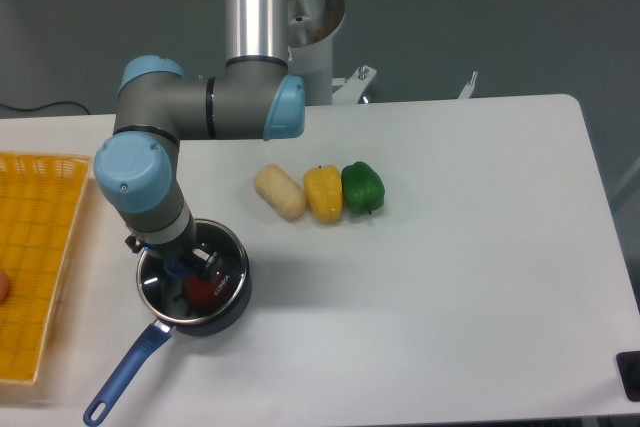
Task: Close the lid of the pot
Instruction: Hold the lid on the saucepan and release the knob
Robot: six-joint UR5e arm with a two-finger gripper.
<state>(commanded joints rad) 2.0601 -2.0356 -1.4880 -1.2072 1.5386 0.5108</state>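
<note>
So the arm (pixel 200 107) comes in from its base past the back edge of the worktop (pixel 450 277), with 1 upright silver tube, then a grey link running left with light blue joint caps, then it bends down so the wrist points nearly straight at the tabletop near the front left corner. The gripper (pixel 190 265) sits right over the pot (pixel 195 287), low enough that it looks like it's down at the rim. It's around the dark blue knob of the lid (pixel 215 272), but the wrist blocks most of the view, so I honestly can't tell if the fingers are pinching the knob or just standing apart beside it.

The lid looks to be lying on top of the pot, its thin silver rim lining up with the pot's edge. Through the glass there's something red (pixel 200 292) inside. The pot's long blue handle points toward the front left corner of the worktop.

A yellow mesh basket (pixel 35 257) is at the left edge, just beside the pot. Closer to the middle are 3 toy foods in a row, touching each other: a beige one (pixel 280 192), a yellow pepper (pixel 322 193) and a green pepper (pixel 361 187).

No readable writing or labels anywhere that I can make out, except the white word KONKA on the lid.
</note>
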